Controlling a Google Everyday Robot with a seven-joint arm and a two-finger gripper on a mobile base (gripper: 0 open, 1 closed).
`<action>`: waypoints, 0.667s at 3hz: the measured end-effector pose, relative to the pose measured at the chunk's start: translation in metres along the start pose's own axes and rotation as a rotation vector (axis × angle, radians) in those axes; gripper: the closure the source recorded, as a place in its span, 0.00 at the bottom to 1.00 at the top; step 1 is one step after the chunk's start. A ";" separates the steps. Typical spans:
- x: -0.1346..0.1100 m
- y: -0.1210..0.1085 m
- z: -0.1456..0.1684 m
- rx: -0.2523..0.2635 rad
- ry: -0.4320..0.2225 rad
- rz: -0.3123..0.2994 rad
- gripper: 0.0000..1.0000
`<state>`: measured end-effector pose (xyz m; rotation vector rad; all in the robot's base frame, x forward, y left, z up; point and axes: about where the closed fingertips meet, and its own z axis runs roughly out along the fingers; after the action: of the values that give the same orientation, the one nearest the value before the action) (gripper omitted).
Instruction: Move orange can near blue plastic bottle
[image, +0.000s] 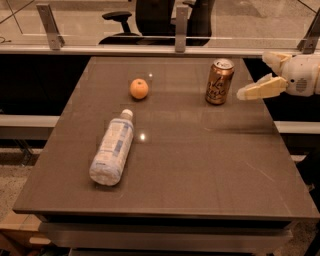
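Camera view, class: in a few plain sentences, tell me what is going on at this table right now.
A robot's gripper hangs open at the right edge of the table, just right of the orange can and not touching it. The can stands upright at the far right. The blue plastic bottle lies on its side toward the near left, well apart from the can. An orange fruit sits beyond the bottle's cap. Nothing is held; the can has not yet been moved.

Brown table (200, 165) before a glass partition (90, 25); black office chairs (150, 15) behind it; claw (253, 75) by the table's right edge.
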<state>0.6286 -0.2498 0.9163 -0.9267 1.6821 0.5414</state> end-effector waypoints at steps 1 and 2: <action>0.005 0.001 0.013 -0.020 -0.036 -0.002 0.00; 0.002 0.009 0.032 -0.063 -0.029 -0.028 0.00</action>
<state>0.6404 -0.2213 0.9037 -0.9824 1.6313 0.5894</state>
